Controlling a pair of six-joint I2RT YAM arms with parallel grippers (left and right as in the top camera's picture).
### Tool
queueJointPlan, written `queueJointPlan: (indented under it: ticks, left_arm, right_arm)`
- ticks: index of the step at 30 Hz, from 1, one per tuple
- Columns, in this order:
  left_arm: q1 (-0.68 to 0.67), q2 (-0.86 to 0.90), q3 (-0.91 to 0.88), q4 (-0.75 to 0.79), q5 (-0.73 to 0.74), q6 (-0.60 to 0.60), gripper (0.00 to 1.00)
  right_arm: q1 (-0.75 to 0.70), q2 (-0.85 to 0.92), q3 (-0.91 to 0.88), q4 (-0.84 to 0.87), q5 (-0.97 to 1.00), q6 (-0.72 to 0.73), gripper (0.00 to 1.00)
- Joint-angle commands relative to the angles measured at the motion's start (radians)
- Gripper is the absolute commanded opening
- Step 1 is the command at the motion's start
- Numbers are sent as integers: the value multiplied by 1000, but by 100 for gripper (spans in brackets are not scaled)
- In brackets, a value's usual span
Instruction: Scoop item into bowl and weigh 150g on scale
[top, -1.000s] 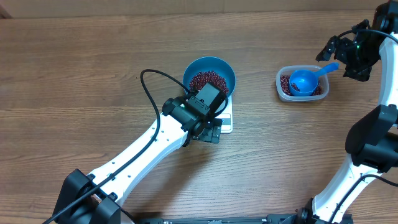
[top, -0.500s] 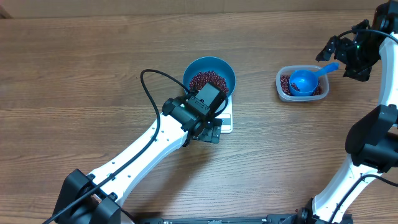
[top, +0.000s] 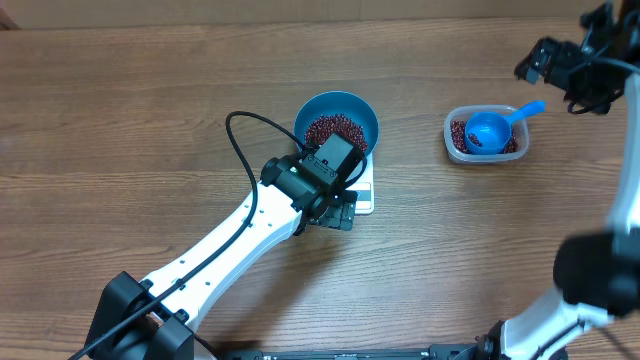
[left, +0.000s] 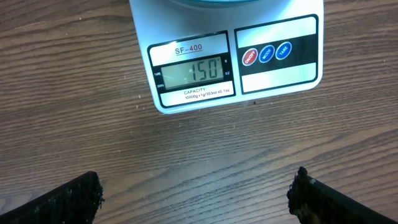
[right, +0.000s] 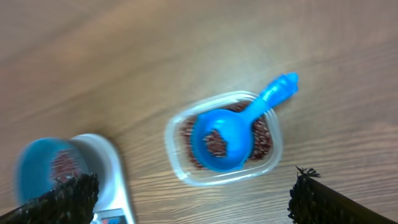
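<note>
We note the bowl at centre of the overhead frame, sitting on the scale, beans inside; display reads 150. Left gripper wide, empty, just below the scale. Right gripper wide, empty, over the tub holding the scoop.

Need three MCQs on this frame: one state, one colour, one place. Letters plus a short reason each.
1. The scale display reads: A 0; B 150; C 400.
2. The bowl is: A red; B blue; C white.
3. The scoop lies: A in the bowl; B on the scale; C in the tub.

Key:
1 B, the left wrist view shows 150 on the display.
2 B, its rim and wall are bright blue from overhead.
3 C, its head sits inside the tub walls and its handle pokes over the rim.
</note>
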Motion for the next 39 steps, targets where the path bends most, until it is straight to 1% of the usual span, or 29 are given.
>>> queueJointPlan:
  ticks: [1,10,15,18,22,26,30,39]
  left_arm:
    - [2,-16,17,4,-13,-18,100]
    - [2,-16,17,4,-13,-18,99]
    - [2,-16,17,4,-13,-18,100]
    - [2,-16,17,4,-13,-18,100]
    - [2,-16,17,4,-13,-18,100]
    - [2,-16,17,4,-13,-18,100]
    - [2,-16,17,4,-13,-18,99]
    - [2,-16,17,4,-13,-18,99]
  right_arm:
    - [34,-226,14,2,1,5,100]
    - [46,-458,14,2,1,5,100]
    - [46,-527,14,-6,1,5,100]
    - [55,-531,13,-5,1,5,100]
    - [108,-507,-12,-5,1,6,100]
    - [189,-489,-68,-5,1,6,100]
    - [232,-477,-124,-5,1,5,100]
    - [238,-481,-298,-5,1,5,100]
